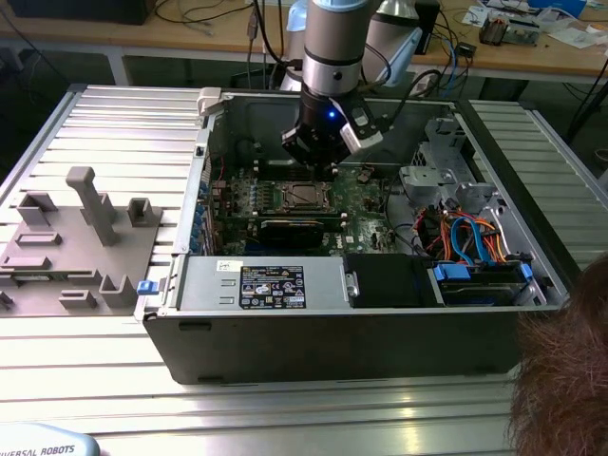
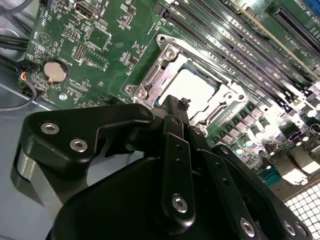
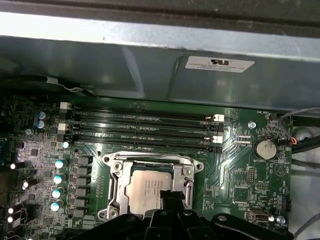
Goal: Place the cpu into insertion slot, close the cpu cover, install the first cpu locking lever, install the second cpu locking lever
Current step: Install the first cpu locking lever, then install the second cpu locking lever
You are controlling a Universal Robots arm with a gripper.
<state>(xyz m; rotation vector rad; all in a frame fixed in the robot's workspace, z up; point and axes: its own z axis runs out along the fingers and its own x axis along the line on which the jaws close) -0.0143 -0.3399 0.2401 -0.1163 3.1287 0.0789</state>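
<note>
One cpu sits in the insertion slot, cpu cover down around it. We see the gripper pressed together just above the chip

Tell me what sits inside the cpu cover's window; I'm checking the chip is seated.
Through the cpu cover window in both wrist views shows the cpu, its dull silver top flat inside the frame. The gripper hides one edge of it, and the insertion slot underneath is covered.
</note>
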